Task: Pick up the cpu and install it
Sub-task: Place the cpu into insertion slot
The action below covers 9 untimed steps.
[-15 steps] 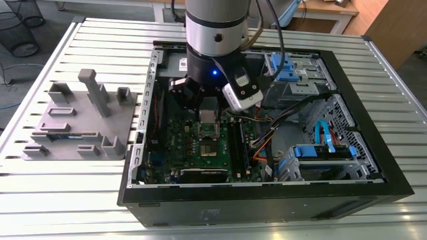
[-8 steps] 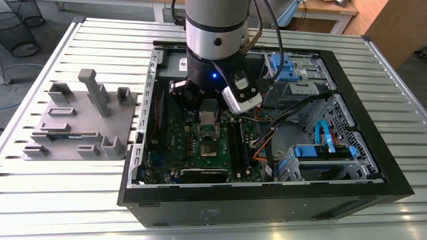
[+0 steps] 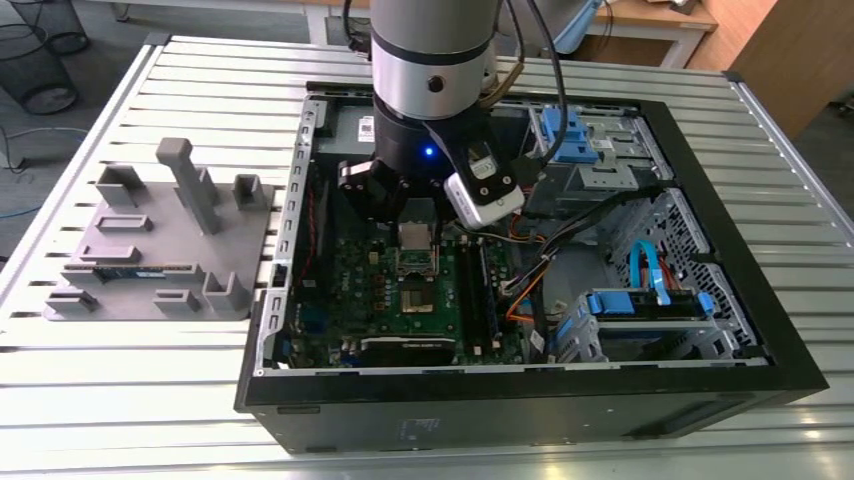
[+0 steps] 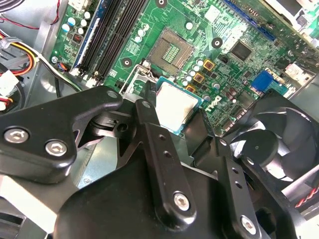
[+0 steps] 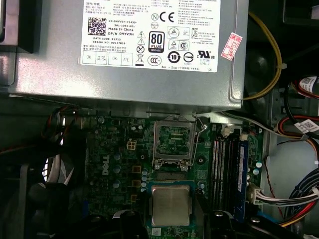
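— Silvery-grey metal lid on a thin green square: your cpu (image 5: 171, 205) hangs over the green motherboard (image 5: 114, 164). It is just beside the open square socket (image 5: 173, 141), on the socket's side toward the grey metal power-supply box (image 5: 149, 84). It isn't seated.

— What's holding it?

— Your black two-fingered gripper (image 4: 174, 113). In the second wrist view the fingers (image 4: 149, 124) stand narrow, one against each opposite edge of the chip as far as I can see. Nothing else touches them. I judge it clamped on the cpu.

— How will it handle?

— Light and stiff, so weight shouldn't trouble you. Treat it as fragile, though: the underside contacts and the socket's fine pins would likely suffer from any scrape or tilted landing. The lid looks smooth, so I'd expect it to be slippery under a loose pinch.

— Is the hold in the right place?

— By my reading, yes. You have it by two opposite side edges of the green rim, held flat, lid up, underside free. Mind the long black memory slots (image 5: 227, 164) that run close beside the socket on the board.
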Motion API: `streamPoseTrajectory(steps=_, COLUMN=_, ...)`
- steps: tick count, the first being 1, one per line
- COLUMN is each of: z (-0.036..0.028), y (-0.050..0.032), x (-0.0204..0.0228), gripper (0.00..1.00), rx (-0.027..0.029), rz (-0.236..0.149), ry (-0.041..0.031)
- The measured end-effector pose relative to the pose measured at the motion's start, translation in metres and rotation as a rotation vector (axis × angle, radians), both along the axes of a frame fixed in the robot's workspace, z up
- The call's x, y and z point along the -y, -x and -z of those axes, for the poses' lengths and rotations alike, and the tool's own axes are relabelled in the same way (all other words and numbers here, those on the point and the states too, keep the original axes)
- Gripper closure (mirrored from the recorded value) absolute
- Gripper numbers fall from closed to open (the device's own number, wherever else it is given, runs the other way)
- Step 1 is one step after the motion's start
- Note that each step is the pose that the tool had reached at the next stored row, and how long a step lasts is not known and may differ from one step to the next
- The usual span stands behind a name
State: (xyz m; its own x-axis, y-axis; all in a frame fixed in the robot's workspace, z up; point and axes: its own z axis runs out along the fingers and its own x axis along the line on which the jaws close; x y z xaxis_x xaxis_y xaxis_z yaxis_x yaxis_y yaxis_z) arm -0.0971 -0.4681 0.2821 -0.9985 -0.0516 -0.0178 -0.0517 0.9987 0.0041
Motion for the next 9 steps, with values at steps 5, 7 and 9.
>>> streamPoseTrajectory(steps=5, z=0.0029, y=0.0000, x=0.0001, gripper=0.53, rx=0.0001, rz=0.000, ry=-0.0001)
streamPoseTrajectory(steps=7, z=0.0040, y=0.0000, x=0.0001, gripper=0.53, rx=0.0000, rz=0.000, ry=0.0000)
streamPoseTrajectory(steps=9, z=0.0042, y=0.0000, x=0.0001, gripper=0.53, rx=0.0000, rz=0.000, ry=0.0000)
